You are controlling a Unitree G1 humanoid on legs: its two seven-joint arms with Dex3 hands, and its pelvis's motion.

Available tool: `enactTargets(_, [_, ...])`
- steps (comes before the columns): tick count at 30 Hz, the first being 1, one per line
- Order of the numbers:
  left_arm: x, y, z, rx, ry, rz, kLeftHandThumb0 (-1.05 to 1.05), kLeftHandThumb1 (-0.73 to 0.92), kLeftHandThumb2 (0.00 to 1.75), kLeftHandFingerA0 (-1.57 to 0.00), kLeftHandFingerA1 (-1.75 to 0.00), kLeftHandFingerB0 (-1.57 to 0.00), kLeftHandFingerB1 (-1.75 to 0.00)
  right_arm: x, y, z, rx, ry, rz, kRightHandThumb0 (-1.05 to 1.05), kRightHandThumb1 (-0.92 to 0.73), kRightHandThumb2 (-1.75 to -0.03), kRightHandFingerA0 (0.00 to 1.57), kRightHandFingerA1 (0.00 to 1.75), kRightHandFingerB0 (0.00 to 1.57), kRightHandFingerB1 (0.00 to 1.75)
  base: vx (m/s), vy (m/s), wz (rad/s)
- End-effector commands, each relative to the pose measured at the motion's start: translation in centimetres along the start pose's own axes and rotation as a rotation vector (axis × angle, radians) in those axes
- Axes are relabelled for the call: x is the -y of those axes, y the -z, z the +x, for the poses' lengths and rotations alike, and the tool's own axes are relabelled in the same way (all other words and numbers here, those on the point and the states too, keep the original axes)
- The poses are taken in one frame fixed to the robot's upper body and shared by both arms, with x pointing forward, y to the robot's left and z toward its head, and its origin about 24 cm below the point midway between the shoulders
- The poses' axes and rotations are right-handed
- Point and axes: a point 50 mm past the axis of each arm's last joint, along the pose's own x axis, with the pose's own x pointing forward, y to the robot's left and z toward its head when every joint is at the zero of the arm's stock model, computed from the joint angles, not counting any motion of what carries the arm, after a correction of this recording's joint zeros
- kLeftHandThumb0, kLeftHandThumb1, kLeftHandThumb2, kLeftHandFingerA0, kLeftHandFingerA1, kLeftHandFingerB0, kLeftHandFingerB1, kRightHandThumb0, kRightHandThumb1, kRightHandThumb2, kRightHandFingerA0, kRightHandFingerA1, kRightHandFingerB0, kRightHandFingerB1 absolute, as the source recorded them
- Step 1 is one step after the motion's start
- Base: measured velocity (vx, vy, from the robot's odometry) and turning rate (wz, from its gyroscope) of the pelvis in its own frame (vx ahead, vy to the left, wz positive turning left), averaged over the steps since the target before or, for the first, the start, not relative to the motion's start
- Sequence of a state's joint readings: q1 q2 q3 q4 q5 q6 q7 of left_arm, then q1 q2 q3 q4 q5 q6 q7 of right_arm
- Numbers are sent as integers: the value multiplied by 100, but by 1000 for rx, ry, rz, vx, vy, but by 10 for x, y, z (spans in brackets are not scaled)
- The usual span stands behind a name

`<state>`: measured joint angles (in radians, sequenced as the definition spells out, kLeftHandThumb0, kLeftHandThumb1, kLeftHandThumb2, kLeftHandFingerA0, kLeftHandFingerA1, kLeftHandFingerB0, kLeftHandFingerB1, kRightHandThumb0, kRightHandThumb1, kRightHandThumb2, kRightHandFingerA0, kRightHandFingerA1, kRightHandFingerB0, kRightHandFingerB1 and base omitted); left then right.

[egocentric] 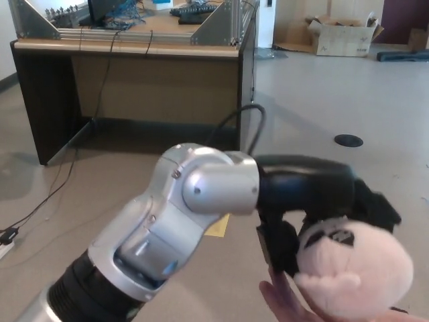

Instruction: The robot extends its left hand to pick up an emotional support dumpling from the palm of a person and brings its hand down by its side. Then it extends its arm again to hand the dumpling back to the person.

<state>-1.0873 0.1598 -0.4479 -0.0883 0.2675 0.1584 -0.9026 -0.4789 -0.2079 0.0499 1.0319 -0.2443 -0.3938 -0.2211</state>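
Left hand (315, 201) clamped over the top of the pale pink plush dumpling (353, 268), thumb and fingers wrapped around it (sunglasses face blurred). Dumpling at lower right, sitting on a person's palm (285, 300) just beneath. Silver left arm (167, 228) reaching in from lower left. Wooden desk (134, 74) and cardboard box (342, 37) far behind.

The robot's left hand (315, 201) closes over the dumpling (352, 268), silver forearm extended above a person's palm (285, 302).
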Motion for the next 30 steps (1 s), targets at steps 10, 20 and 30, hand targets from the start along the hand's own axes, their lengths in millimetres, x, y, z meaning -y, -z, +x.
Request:
enactTargets(10, [-13, 23, -9, -12, -98, -525, -18, 73, 80, -85, -150, -84, -104, 13, -12, 5, 113, -109, 28, -30, -61, -57, 78, 47, 65, 41, 0, 0, 0])
enactTargets(20, [-39, 49, -46, 72, -419, -925, -9, 76, 76, -96, -143, -87, -101, 11, -16, 5, 141, -114, 27, -30, -60, -57, 78, 47, 65, 41, 0, 0, 0])
enactTargets(30, [-1, 108, -151, 51, -754, -1184, -17, 84, 65, -89, -151, -79, -102, 8, -8, 0, 118, -132, 30, -30, -60, -58, 78, 47, 65, 41, 0, 0, 0])
